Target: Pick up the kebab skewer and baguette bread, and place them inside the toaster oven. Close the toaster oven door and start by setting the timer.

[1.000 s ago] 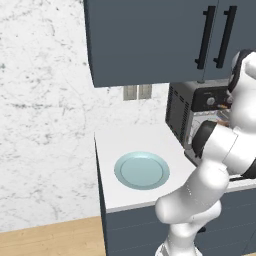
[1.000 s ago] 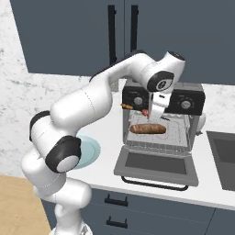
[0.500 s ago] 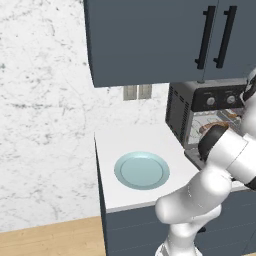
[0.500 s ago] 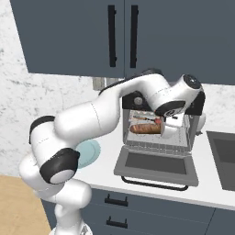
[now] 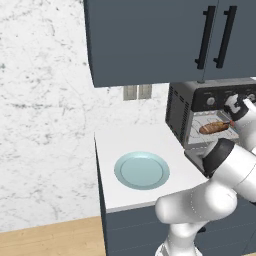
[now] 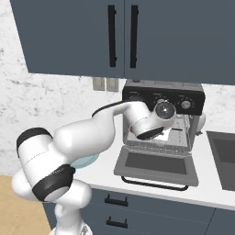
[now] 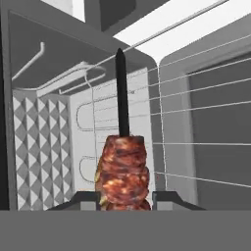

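Two-finger gripper (image 7: pixel 125 197) closed on thin kebab skewer (image 7: pixel 122 166) of reddish-brown meat chunks, dark stick pointing lengthwise into boxy grey toaster oven (image 6: pixel 163 98).

Reddish-brown kebab skewer (image 7: pixel 122 176), golden-brown baguette bread (image 5: pixel 214 128), pale blue plate (image 5: pixel 142 170), dark blue cabinets (image 5: pixel 150 40)

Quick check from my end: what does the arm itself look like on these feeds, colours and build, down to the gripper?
The arm is made of glossy white, rounded segments joined by dark grey to black bands, with a round grey cap at the wrist. A thin dark strip shows along the top of the forearm. The gripper ends in two small, dark, blocky finger tips.
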### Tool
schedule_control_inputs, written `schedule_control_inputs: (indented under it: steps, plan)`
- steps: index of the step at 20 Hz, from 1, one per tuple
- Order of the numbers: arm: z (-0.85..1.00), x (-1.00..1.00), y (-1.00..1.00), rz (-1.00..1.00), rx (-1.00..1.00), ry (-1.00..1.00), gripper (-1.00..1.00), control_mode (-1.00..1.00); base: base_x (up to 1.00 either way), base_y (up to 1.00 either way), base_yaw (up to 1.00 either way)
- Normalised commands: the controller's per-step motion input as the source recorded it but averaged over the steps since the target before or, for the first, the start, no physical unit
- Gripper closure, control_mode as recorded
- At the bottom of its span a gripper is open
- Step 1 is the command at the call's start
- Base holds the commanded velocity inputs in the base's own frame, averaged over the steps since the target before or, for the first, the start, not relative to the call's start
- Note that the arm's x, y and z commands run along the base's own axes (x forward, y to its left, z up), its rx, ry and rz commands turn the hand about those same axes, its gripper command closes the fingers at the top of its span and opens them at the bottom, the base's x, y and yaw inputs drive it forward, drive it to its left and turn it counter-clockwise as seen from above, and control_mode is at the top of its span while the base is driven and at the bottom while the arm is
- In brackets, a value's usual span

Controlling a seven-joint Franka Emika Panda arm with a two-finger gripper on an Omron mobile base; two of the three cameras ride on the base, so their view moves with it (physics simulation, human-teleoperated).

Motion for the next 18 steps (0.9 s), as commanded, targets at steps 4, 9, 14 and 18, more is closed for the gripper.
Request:
schedule_control_inputs:
  steps: [4,9,14,18]
  plan:
    - [0.00,0.40,-0.30,-0.07,0.00,0.00,1.00,-1.00,0.00,0.00,0.00]
    - [0.00,0.15,-0.46,-0.01,0.00,0.00,1.00,-1.00,0.00,0.00,0.00]
    - [0.00,0.17,-0.28,0.00,0.00,0.02,1.00,-1.00,0.00,0.00,0.00]
    - [-0.01,0.05,-0.14,0.00,0.00,0.08,1.00,-1.00,0.00,0.00,0.00]
